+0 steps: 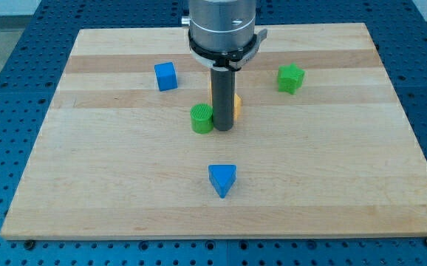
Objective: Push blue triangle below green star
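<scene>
Nearest the view's bottom you've got the blue triangle (222,179), sitting alone on the wooden board (110,192), approx. on the board's centre line, one corner pointing toward the view's bottom. It's well apart from everything else, nothing touching it.

Going up the view from there, you reach my tip (223,129), resting on the board at the centre. It's a plain dark rod w/ no jaws, so nothing to spread, press together or pinch; it isn't touching the triangle, which lies straight below it in the view w/ a clear strip of bare wood between them. Just beside the tip, on the view's left, you'll see a green cylinder (202,118), round w/ a ribbed side; it looks to be touching the rod or nearly so, can't tell which. Behind the rod on the view's right an orange block (236,104) pokes out; most of it is hidden, so you can't make out its shape.

Further up, the green star (290,77) sits toward the view's right, well apart from the tip and far up and right of the triangle. On the view's left at about the same depth you've got a blue cube (165,75), also on its own.

At the view's top the rod runs up into the arm's grey round mount (223,29), which is straight above the tip.
</scene>
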Controlling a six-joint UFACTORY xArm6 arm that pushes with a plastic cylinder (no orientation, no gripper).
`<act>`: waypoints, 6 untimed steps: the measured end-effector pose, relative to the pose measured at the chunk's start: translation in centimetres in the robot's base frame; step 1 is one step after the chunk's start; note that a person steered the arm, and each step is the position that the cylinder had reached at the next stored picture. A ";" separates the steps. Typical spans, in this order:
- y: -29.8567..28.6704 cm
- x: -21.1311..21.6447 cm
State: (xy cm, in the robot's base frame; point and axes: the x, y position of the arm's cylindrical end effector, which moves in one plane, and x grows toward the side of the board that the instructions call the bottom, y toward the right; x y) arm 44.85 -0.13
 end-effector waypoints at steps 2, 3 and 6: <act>0.1 2.7; -1.4 4.6; -8.1 10.4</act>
State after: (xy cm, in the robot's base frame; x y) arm 55.21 -8.18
